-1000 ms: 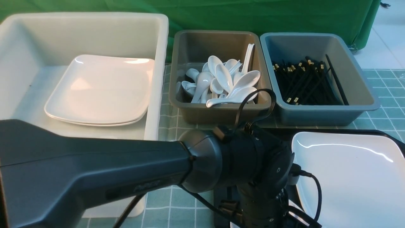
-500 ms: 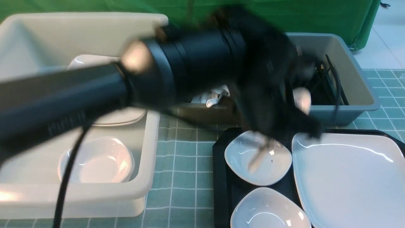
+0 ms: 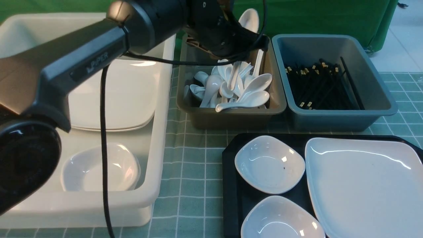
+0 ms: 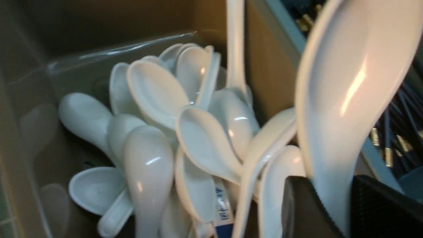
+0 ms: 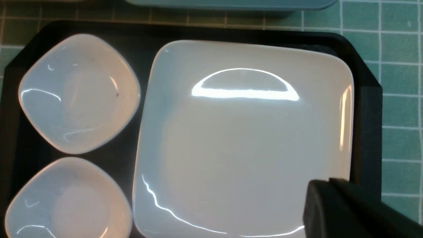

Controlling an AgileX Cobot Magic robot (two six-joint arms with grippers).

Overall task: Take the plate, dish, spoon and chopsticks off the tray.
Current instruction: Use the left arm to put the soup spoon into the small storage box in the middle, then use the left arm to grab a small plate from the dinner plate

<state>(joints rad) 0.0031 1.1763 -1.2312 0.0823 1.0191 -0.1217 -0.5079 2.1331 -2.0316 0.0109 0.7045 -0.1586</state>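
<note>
A green checked cloth (image 3: 191,155) covers the table. A green curtain (image 3: 314,16) hangs behind it, with pale floor (image 3: 408,39) beyond. My left claw (image 4: 330,195) is clamped on the spoon (image 3: 250,18), with the spoon tub (image 3: 228,114) below it. Only the left wrist view shows the fingers (image 4: 297,211) pressing its handle. Only the right wrist view shows my right claw (image 5: 327,201), closed, with the plate (image 5: 244,138) beneath it on the tray (image 5: 366,105).
</note>
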